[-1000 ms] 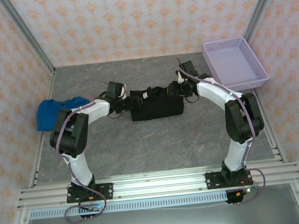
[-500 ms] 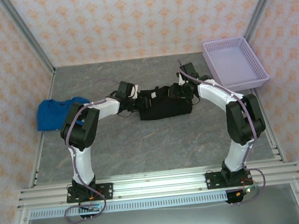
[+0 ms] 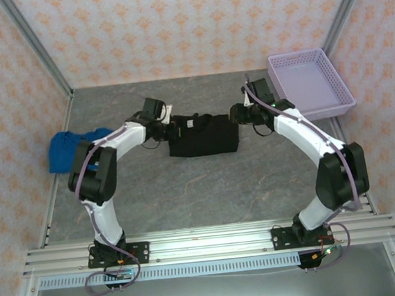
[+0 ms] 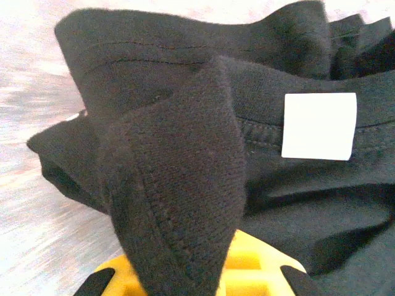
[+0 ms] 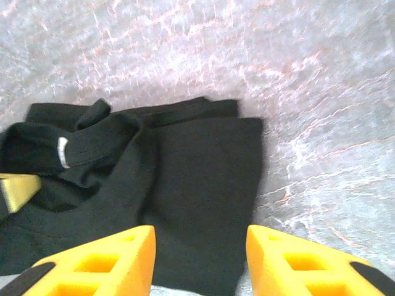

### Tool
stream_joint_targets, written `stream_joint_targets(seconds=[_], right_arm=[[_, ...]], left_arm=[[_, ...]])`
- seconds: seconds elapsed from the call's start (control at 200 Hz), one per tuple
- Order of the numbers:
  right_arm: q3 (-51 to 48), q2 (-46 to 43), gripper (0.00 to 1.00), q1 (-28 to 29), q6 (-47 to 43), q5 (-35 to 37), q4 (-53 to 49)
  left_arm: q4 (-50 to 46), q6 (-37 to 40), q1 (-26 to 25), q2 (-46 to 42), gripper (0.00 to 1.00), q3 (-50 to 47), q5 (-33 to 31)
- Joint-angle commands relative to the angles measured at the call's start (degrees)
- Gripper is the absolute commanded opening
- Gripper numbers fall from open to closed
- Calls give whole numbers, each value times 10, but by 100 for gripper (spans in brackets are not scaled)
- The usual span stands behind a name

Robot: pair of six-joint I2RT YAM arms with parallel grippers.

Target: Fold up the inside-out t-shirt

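The t-shirt point(image 3: 202, 135) lies folded mid-desk point(image 3: 208, 189), somewhat nearer the far edge. The left claw point(image 3: 170, 128) is clenched on a fold at its left end — cloth drapes over a yellow finger point(image 4: 253, 272). The right claw point(image 5: 199, 237) hangs released — spread above its right end.

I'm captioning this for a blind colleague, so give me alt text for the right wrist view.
A folded black t-shirt lies on a grey marbled table, a small white tag at its left. The right gripper hangs open over its near edge, yellow fingers apart.
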Motion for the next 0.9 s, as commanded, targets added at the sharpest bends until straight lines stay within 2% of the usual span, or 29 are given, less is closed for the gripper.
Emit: stream_joint_targets(seconds=[0.0, 0.235, 0.35, 0.465, 0.685, 0.896], right_arm=[[-24, -36, 43, -3, -17, 38, -11], [-81, -83, 43, -3, 3, -29, 42], [-109, -98, 43, -4, 15, -57, 73], [-118, -102, 43, -3, 25, -74, 87], [-130, -108, 44, -3, 32, -86, 97], [-122, -92, 44, -3, 29, -89, 89]], left_arm=[[-156, 123, 2, -86, 0, 56, -135], [-352, 239, 4, -144, 0, 170, -351], [-399, 307, 20, -151, 0, 199, -434], [-400, 361, 57, -157, 0, 208, -457], [-358, 385, 160, -167, 0, 194, -411], [-320, 395, 214, -127, 0, 194, -488]])
